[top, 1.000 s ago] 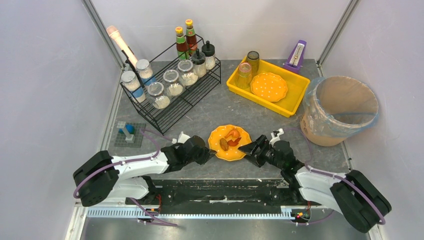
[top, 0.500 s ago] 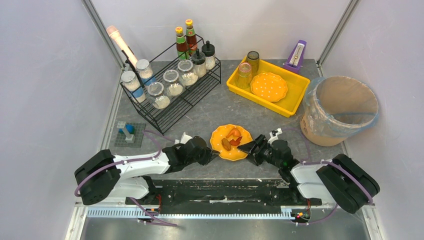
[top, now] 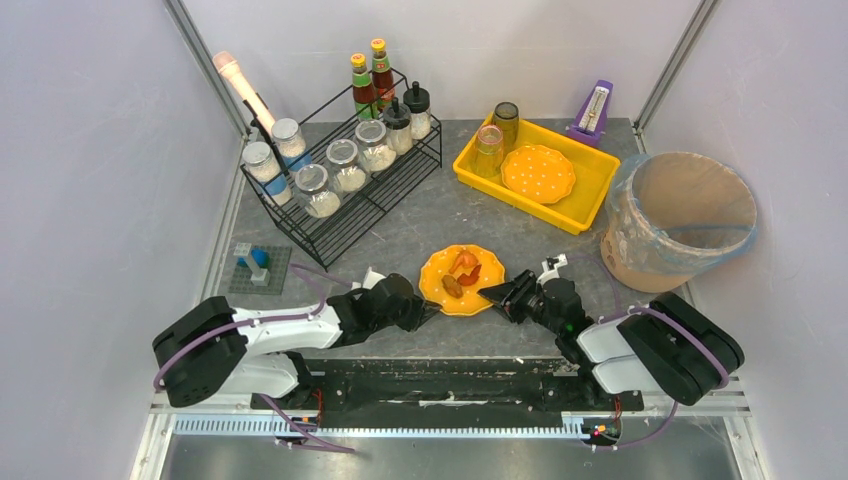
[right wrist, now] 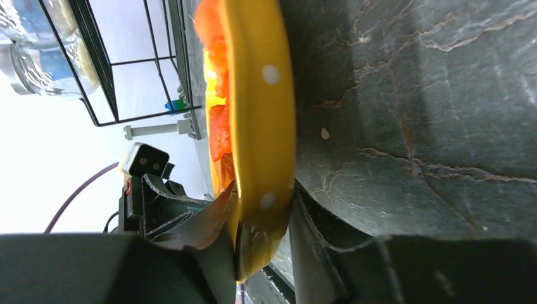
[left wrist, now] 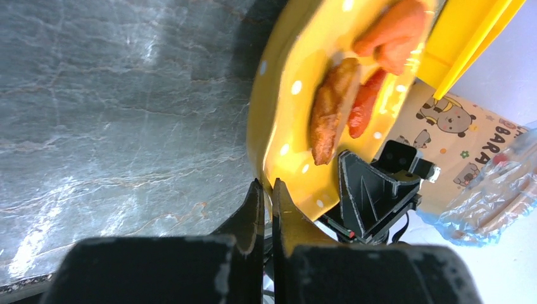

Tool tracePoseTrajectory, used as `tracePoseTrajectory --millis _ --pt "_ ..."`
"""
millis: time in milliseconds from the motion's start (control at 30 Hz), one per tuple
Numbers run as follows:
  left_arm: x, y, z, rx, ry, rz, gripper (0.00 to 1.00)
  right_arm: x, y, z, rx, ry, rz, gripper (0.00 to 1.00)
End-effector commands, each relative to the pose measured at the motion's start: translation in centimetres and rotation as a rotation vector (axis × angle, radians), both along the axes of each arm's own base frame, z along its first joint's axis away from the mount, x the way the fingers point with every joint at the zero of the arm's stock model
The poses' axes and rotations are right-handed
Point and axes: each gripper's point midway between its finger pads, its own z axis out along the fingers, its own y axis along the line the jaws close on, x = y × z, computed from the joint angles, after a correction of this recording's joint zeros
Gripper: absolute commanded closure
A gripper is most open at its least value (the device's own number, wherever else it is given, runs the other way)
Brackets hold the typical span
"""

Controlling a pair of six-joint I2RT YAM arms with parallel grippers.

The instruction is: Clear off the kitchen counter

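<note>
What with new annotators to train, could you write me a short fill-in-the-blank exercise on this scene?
The right gripper pinches the food plate by its ____.
The left gripper is ____, its tips at that plate's edge.
In the yellow tray stand ____ glasses next to a spotted plate.
Missing words: rim; shut; two.
</note>
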Motion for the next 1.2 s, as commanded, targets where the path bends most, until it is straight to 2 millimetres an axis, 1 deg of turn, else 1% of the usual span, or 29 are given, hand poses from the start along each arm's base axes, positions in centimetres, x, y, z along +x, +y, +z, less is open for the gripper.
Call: tracePoseTrajectory --millis 0,133,200,267,333,367,400,433,500,533,567,600,633,667,733,767,867,933,1033,1167 --pt "-0.1 -2.6 3.7 -0.187 -0.043 -0.035 0.96 -4.2 -2.4 -1.6 0.004 -0.01 0.013 0.74" --pt "-0.5 -1.8 3.5 -0.164 -0.053 -0.045 0.87 -3.6 -2.0 -0.5 0.023 -0.048 0.014 0.9" --pt "-0.6 -1.3 3.5 -0.14 -0.071 -0.048 0.78 -3.1 -1.8 0.0 0.022 -0.066 0.013 0.99" --pt "-0.3 -0.5 3.8 -0.126 -0.102 -0.031 0.61 -2.4 -1.6 0.7 0.023 -0.088 0.006 1.0" --pt "0.1 0.7 4.1 -0.103 -0.135 -0.012 0.47 -1.4 -1.5 1.6 0.019 -0.107 -0.008 1.0" --pt "0.2 1.4 4.0 -0.073 -0.149 -0.005 0.42 -1.1 -1.5 1.9 0.013 -0.108 -0.012 1.0" --pt "0.6 2.0 4.6 -0.052 -0.182 -0.002 0.37 -0.6 -1.4 2.3 0.008 -0.108 -0.018 1.0" --pt "0.8 3.0 4.6 0.001 -0.209 -0.007 0.34 -0.2 -1.4 2.9 0.008 -0.119 -0.023 1.0" --pt "1.6 4.8 6.0 0.093 -0.288 -0.011 0.27 0.9 -1.3 4.4 0.001 -0.141 -0.025 1.0" --pt "2.0 5.8 6.9 0.147 -0.326 -0.012 0.24 1.3 -1.3 5.2 -0.002 -0.152 -0.028 1.0" --pt "2.6 6.8 8.2 0.202 -0.384 -0.009 0.21 1.8 -1.3 6.1 -0.007 -0.163 -0.031 1.0" --pt "3.1 8.1 9.0 0.278 -0.424 -0.007 0.2 2.1 -1.4 6.6 -0.014 -0.164 -0.034 1.0" --pt "3.5 9.2 10.3 0.332 -0.466 0.0 0.18 2.6 -1.6 7.5 -0.012 -0.17 -0.043 1.0" --pt "4.0 10.6 11.4 0.401 -0.51 0.003 0.17 2.8 -1.6 8.5 0.003 -0.18 -0.045 1.0" --pt "4.8 12.5 13.8 0.511 -0.588 0.0 0.14 3.4 -1.9 10.9 0.059 -0.216 -0.061 1.0" --pt "5.1 13.3 14.9 0.566 -0.626 -0.011 0.11 3.6 -2.1 11.8 0.083 -0.224 -0.074 1.0" --pt "6.0 15.0 17.7 0.713 -0.727 -0.053 0.05 4.6 -2.8 14.6 0.126 -0.25 -0.111 1.0" --pt "6.5 15.7 18.9 0.793 -0.774 -0.082 0.02 5.2 -3.1 16.5 0.133 -0.269 -0.122 1.0" --pt "7.3 16.4 20.1 0.884 -0.834 -0.115 0.0 6.0 -3.6 19.3 0.143 -0.304 -0.159 1.0" --pt "8.2 16.9 20.7 0.955 -0.885 -0.153 0.0 7.0 -4.6 23.2 0.162 -0.332 -0.224 1.0"
